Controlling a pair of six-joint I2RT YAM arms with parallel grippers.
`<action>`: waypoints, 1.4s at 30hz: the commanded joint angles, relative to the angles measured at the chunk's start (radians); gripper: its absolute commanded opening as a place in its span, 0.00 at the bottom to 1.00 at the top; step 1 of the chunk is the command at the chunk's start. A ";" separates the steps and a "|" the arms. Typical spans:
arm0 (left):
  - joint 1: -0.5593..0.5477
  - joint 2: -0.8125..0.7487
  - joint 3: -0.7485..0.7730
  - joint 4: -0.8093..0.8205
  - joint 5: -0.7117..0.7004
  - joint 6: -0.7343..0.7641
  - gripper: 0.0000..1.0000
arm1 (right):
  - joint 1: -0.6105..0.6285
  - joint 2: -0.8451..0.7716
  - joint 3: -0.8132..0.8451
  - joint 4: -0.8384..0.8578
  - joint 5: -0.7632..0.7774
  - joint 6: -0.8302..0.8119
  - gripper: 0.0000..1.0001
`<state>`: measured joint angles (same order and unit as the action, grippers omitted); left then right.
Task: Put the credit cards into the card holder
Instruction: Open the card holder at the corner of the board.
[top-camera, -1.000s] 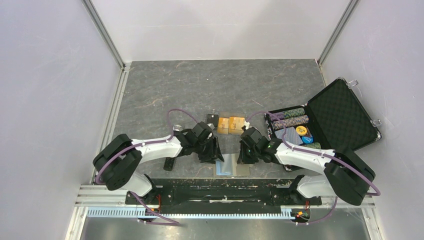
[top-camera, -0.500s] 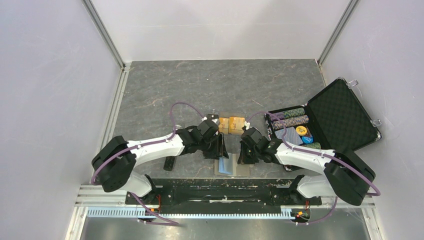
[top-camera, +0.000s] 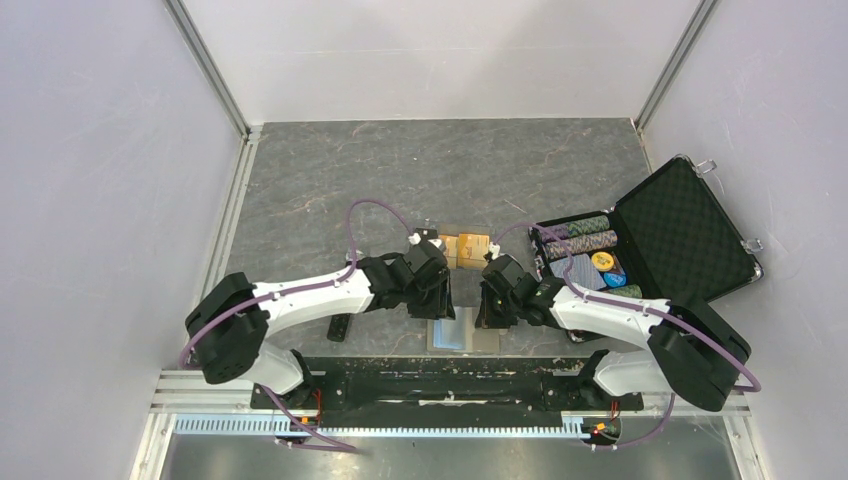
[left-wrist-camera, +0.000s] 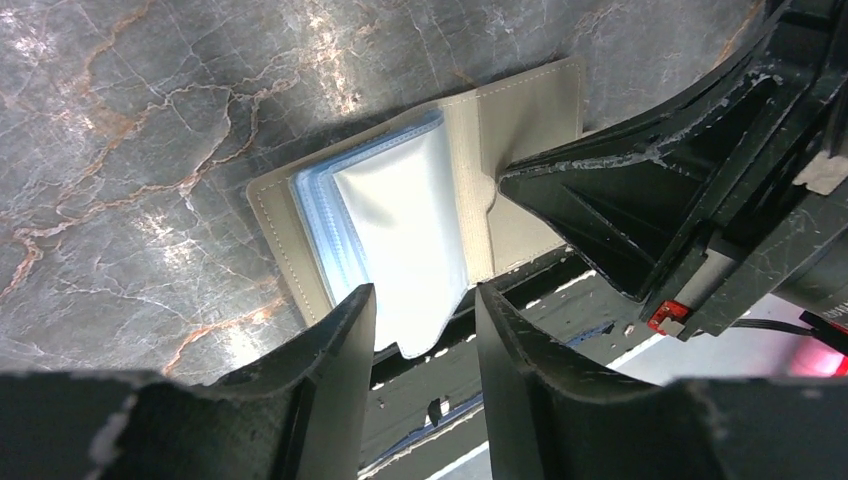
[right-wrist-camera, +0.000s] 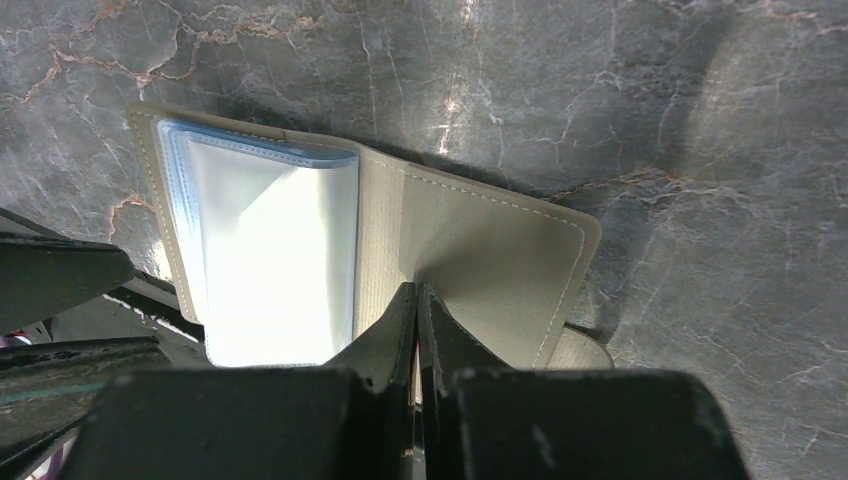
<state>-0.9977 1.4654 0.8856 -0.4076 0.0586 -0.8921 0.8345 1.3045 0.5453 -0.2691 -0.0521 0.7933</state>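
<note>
Your left claw (top-camera: 434, 287) rose a little and turned slightly over the last second, while the right claw (top-camera: 489, 300) stayed put. You had the card holder (top-camera: 461, 331) lying open near the near edge, between the 2 claws, pale blue sleeves on its left half and its grey-tan flap on the right. In the left wrist view your left claw (left-wrist-camera: 422, 300) stood open, 1 finger either side of the top clear sleeve's edge, gripping nothing. Your right claw (right-wrist-camera: 416, 292) was closed, fingers pressed together, its tip bearing down on the grey-tan flap beside the fold. You had 2 orange-gold credit cards (top-camera: 467, 247) lying side by side just beyond both claws. At far right the black chip case (top-camera: 685, 235) sat open.
</note>
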 joint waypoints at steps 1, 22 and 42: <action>-0.011 0.031 0.025 0.013 -0.025 0.031 0.48 | -0.002 -0.019 -0.009 0.012 0.010 -0.003 0.00; -0.019 0.106 0.049 0.125 0.069 0.008 0.43 | -0.008 -0.027 -0.016 0.020 0.000 -0.005 0.00; -0.037 0.139 0.174 0.031 0.107 0.031 0.48 | -0.066 -0.304 0.023 -0.040 0.088 -0.017 0.00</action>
<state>-1.0161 1.5650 1.0180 -0.3981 0.1154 -0.8780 0.7971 1.0733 0.5354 -0.2756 -0.0353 0.7883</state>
